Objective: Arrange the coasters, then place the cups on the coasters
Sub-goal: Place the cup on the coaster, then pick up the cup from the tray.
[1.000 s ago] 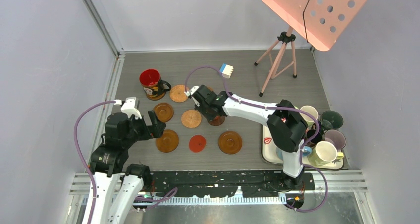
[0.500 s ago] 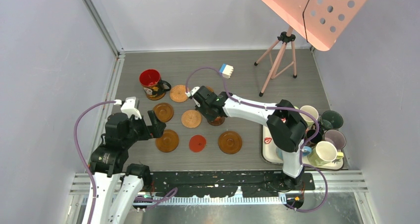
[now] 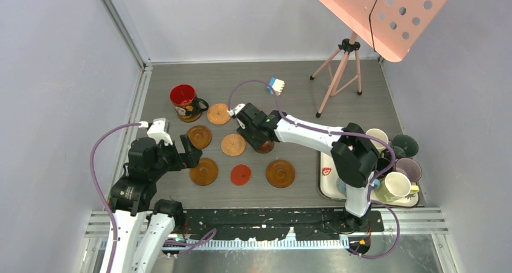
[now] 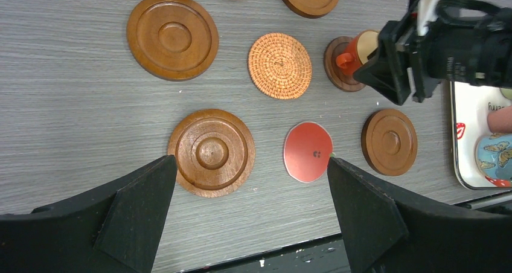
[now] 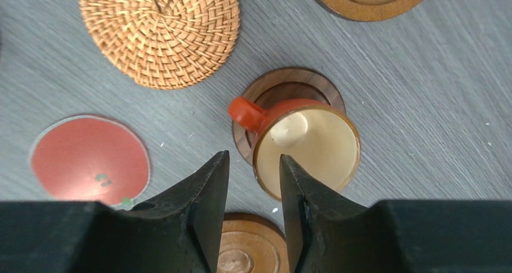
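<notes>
A small orange cup stands upright on a dark brown coaster. My right gripper hovers over it, open. One finger is outside the cup's rim and the other above its cream inside, neither pinching it. In the top view the right gripper hides this cup. Round it lie a woven coaster, a red coaster and brown wooden coasters. A red-inside cup stands at the back left. My left gripper is open and holds nothing, above a brown coaster.
A white tray at the right holds several more cups. A small blue-and-white block lies behind the coasters. A pink music stand's tripod stands at the back right. Walls close in both sides.
My right gripper's jaws have opened off the small orange cup, which stays on the dark coaster. The left arm has not moved.
</notes>
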Tool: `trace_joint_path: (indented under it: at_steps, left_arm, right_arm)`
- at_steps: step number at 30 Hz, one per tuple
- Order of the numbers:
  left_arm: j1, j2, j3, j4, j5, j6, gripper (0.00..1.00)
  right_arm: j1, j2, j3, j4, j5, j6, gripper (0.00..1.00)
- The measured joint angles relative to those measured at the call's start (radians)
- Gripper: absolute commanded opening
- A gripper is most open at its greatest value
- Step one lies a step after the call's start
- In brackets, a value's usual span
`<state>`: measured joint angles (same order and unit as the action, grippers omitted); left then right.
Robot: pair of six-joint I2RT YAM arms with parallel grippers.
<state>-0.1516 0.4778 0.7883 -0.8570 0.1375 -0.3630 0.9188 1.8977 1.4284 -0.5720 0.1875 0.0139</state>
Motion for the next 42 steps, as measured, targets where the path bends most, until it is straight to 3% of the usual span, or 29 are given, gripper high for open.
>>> trace_joint_path:
  at_steps: [12,20,29,35,42]
  left_arm:
    - [0.000,0.000,0.000,0.000,-0.005,0.000,1.00]
    - [0.000,0.000,0.000,0.000,-0.006,0.000,1.00]
    - [0.000,0.000,0.000,0.000,-0.006,0.000,0.99]
    - [0.000,0.000,0.000,0.000,-0.005,0.000,1.00]
    - [0.000,0.000,0.000,0.000,-0.006,0.000,1.00]
  right_arm:
    - [-0.009,-0.253,0.002,-0.082,0.046,0.168,0.46]
    - [-0.081,-0.371,-0.060,-0.273,0.224,0.492,0.47]
    - [-0.263,-0.652,-0.274,-0.528,0.367,0.911,0.55]
    - [-0.326,-0.827,-0.373,-0.629,0.423,1.088,0.59]
    - [-0.383,-0.863,-0.406,-0.700,0.463,1.197,0.60]
